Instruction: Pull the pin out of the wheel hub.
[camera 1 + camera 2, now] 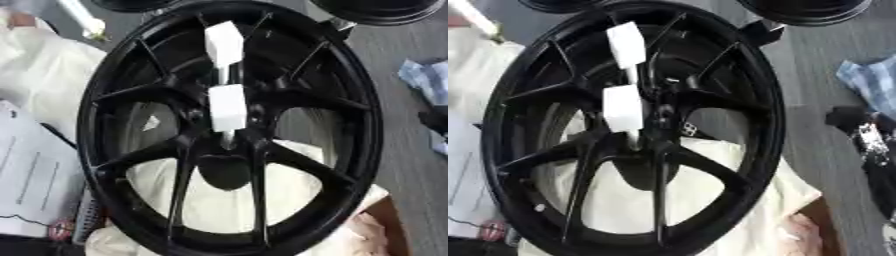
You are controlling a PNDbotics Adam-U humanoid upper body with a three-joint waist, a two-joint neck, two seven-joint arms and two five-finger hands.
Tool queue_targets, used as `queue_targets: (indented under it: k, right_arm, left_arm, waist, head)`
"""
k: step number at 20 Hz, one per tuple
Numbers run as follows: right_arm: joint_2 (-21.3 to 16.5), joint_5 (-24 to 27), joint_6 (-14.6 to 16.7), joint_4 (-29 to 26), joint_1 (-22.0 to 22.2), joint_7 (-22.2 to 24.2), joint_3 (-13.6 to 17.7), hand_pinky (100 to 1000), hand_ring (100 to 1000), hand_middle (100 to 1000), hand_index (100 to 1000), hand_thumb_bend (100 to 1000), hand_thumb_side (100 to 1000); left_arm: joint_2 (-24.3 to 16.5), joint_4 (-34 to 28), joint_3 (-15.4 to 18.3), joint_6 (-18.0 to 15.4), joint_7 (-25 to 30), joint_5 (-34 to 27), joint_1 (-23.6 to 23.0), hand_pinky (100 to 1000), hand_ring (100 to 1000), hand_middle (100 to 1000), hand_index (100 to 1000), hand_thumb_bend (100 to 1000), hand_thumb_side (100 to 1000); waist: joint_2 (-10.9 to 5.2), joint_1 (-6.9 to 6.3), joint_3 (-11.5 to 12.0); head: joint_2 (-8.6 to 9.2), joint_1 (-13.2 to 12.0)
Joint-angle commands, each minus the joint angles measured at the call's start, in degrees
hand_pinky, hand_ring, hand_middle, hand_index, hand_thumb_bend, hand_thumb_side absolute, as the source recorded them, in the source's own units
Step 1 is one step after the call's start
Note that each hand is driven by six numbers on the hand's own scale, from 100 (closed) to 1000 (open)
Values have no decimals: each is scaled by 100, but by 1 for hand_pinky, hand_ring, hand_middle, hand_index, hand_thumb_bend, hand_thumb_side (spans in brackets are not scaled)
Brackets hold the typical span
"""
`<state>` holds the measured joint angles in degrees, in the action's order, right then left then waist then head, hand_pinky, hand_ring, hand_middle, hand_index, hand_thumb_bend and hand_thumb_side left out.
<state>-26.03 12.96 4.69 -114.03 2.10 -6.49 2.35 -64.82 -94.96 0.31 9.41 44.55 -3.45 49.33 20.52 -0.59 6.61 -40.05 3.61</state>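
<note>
I see the black wheel hub (229, 130) standing upright, two white pins (227, 107) at its centre; left hand's fingers not visible, state unknown.

Grey floor (411, 165), black wheel hub (350, 100) on cream cloth (219, 200), papers (31, 170) beside it

Open gaps between black spokes (179, 185) around the hub (229, 132); 2 white blocks (227, 106) crowding its far side; paper (31, 170) left.

Black wheel hub (229, 125), white pins (227, 107) (two blocks), cream cloth (737, 200), grey floor (398, 145)
</note>
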Motion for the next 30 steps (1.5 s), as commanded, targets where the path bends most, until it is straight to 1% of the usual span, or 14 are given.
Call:
queue_targets:
  k: [1, 6, 12, 14, 15, 16, 17, 18, 19, 20, 25, 26, 27, 30]
  right_arm:
    - [-165, -15, 75, -56, 11, -66, 112, 939, 826, 594, 712, 100, 684]
    - [-215, 49, 172, -56, 5, -90, 151, 939, 826, 594, 712, 100, 663]
    - [-174, 150, 231, -56, -60, -57, 163, 939, 826, 594, 712, 100, 659]
    - [-143, 166, 231, -56, -76, -56, 170, 940, 826, 594, 712, 100, 661]
    - [-127, 171, 231, -56, -82, -59, 176, 940, 826, 594, 712, 100, 661]
    - [-115, 174, 231, -56, -88, -63, 180, 940, 826, 594, 712, 100, 661]
    - [-107, 178, 230, -56, -96, -64, 180, 940, 826, 594, 712, 100, 663]
    - [-97, 182, 226, -56, -104, -63, 179, 940, 826, 594, 712, 100, 664]
    - [-88, 186, 218, -56, -109, -63, 176, 940, 826, 594, 712, 100, 668]
    - [-80, 190, 209, -56, -112, -62, 172, 940, 826, 594, 712, 100, 668]
    - [-83, 209, 215, -56, -123, -57, 171, 941, 826, 594, 713, 100, 662]
    - [-86, 211, 218, -56, -123, -57, 173, 941, 826, 594, 713, 100, 662]
    - [-88, 214, 220, -56, -121, -58, 174, 941, 826, 594, 713, 100, 660]
    - [-96, 224, 235, -56, -108, -68, 191, 940, 826, 595, 713, 100, 656]
  left_arm:
    - [-441, 417, 557, 123, -294, -187, -241, 673, 536, 306, 409, 100, 290]
    - [-455, 1132, 1132, 18, -734, -450, -955, 668, 535, 308, 415, 100, 290]
    - [-164, 1397, 980, -342, -1255, -86, -1803, 697, 577, 382, 491, 100, 265]
    - [-19, 1259, 916, -366, -1424, 76, -2077, 753, 680, 556, 665, 100, 212]
    - [45, 1173, 881, -368, -1500, 155, -2215, 793, 769, 710, 803, 100, 301]
    - [98, 1084, 865, -369, -1558, 227, -2358, 798, 780, 733, 819, 100, 324]
    - [139, 994, 875, -375, -1609, 282, -2503, 845, 849, 843, 910, 170, 678]
    - [175, 906, 899, -391, -1658, 343, -2645, 855, 864, 861, 932, 275, 758]
    - [205, 816, 935, -407, -1706, 402, -2798, 857, 868, 866, 942, 343, 819]
    - [230, 728, 978, -418, -1751, 450, -2951, 855, 866, 864, 941, 339, 832]
    - [302, 423, 1107, -409, -1927, 419, -3257, 836, 850, 838, 917, 200, 899]
    - [316, 388, 1125, -414, -1977, 365, -3265, 833, 847, 831, 913, 183, 891]
    - [343, 339, 1153, -442, -2035, 298, -3257, 813, 823, 798, 888, 100, 883]
    - [524, 105, 1392, -577, -2279, 47, -3175, 750, 740, 718, 833, 100, 746]
  waist:
    - [-174, 17, 51]
    - [-227, 94, 117]
    - [-219, 204, 87]
    - [-201, 235, 77]
    - [-190, 250, 75]
    - [-182, 260, 71]
    - [-176, 266, 65]
    - [-170, 270, 61]
    - [-167, 273, 53]
    - [-165, 275, 46]
    - [-175, 278, 46]
    - [-179, 277, 47]
    - [-184, 275, 49]
    - [-202, 279, 84]
  head:
    - [-60, 258]
    - [-22, 328]
    - [46, 225]
    - [70, 207]
    - [81, 208]
    - [89, 207]
    - [101, 200]
    - [115, 192]
    - [128, 187]
    - [141, 181]
    - [136, 169]
    - [133, 166]
    - [136, 169]
    - [131, 208]
